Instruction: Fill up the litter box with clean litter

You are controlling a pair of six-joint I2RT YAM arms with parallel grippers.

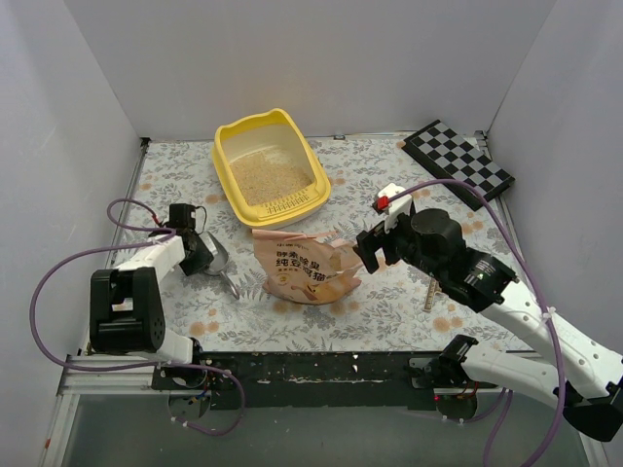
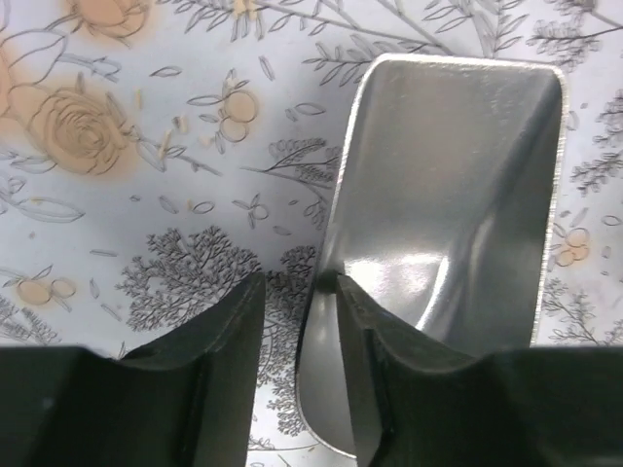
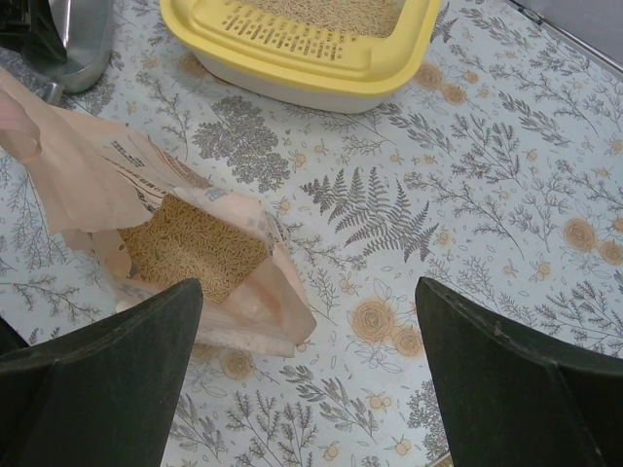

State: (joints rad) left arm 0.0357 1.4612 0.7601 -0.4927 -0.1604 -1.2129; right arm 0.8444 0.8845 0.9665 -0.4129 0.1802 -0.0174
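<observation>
Left gripper: fingers were set a narrow gap apart, straddling the side wall of the silver scoop. One finger was seen inside the bowl, the other outside, with cloth visible between it and the rim. A clamp on the wall could not be confirmed; it probably wasn't closed on it. The scoop was laid on the floral cloth toward the left edge of the bench.

Right gripper: fingers were spread wide, nothing held. It was positioned at the mouth end of the bag. The bag was laid on its side mid-bench, mouth opened toward the right edge, granules seen inside.

Litter box was found near the far edge, left of centre, slotted ledge at its near end. Clean litter was spread over its floor, with the walls bare above it.

Checkered board was seen at the far right corner.
</observation>
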